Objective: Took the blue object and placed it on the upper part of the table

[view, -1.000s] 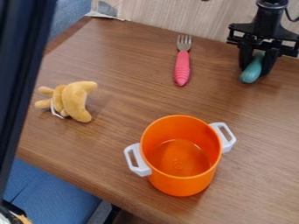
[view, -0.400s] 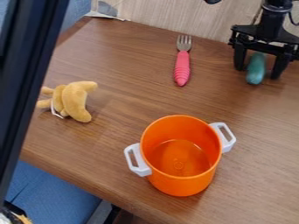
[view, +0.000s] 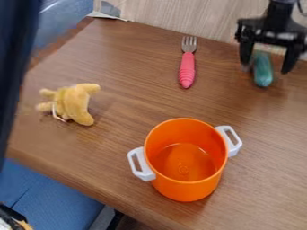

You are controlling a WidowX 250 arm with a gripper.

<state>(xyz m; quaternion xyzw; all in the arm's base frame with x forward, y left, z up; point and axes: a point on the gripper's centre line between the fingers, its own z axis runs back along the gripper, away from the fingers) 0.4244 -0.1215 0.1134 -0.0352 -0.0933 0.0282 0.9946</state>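
At far left of the orange pot, a dark upright bar crosses the view, with blue fabric below the worktop edge. Next, left of the pot and a little beyond it, lies a tan plush toy with a thin white loop. Straight beyond the pot is a fork with a ribbed pink handle, its tines pointing away from the pot. The pot itself stands upright and open, a white handle on either side. Right of the pot and well beyond it, the end effector hangs low over the worktop, its fingers spread. Between them lies the rounded, oblong blue-green object, on the worktop, its near end pointing towards the pot's side of the worktop; it sits nearer the left-hand finger, with a gap to the right-hand one.
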